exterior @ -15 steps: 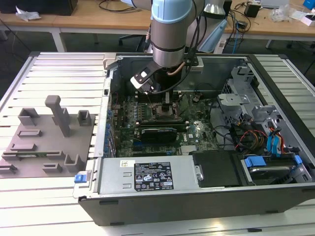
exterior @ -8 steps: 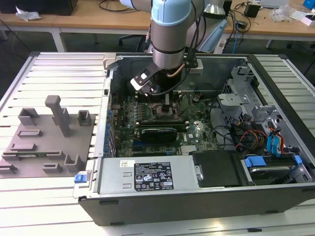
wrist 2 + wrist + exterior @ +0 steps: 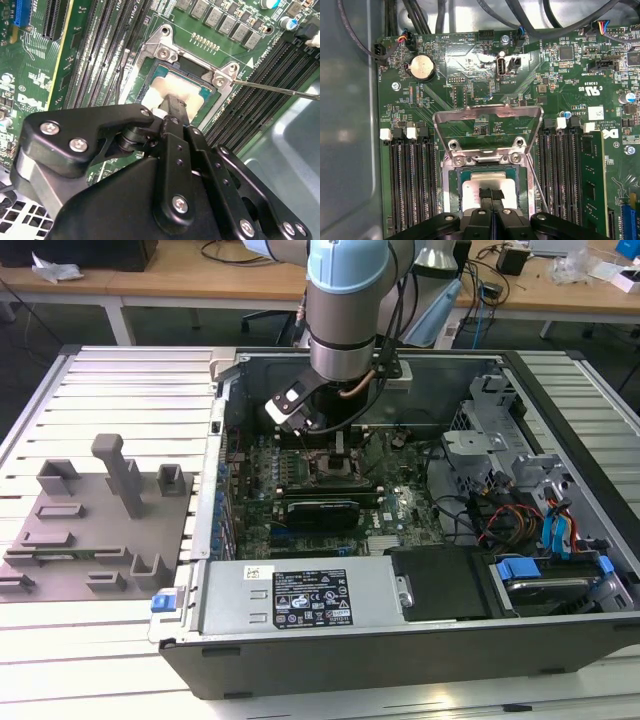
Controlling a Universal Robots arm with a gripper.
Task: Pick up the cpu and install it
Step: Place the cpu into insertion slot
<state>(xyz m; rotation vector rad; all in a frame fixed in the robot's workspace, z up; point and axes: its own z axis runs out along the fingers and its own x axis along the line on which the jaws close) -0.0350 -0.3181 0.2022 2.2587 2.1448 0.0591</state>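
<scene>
Second wrist view: my hand (image 3: 171, 106) is closest, fingers pinched together, tips down on the cpu (image 3: 186, 86), which sits in the motherboard socket (image 3: 162, 50). First wrist view: I see the hand (image 3: 491, 194) touching the cpu (image 3: 471, 192), load plate (image 3: 487, 116) flipped up. Exterior view: hand (image 3: 318, 438) inside the open computer case (image 3: 400, 640) on the table (image 3: 80, 645).

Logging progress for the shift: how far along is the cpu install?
Done: the cpu lies in the socket. In hand: the gripper sits on its top, fingers together. Left: the retention frame stands open, not yet closed over it.
</scene>
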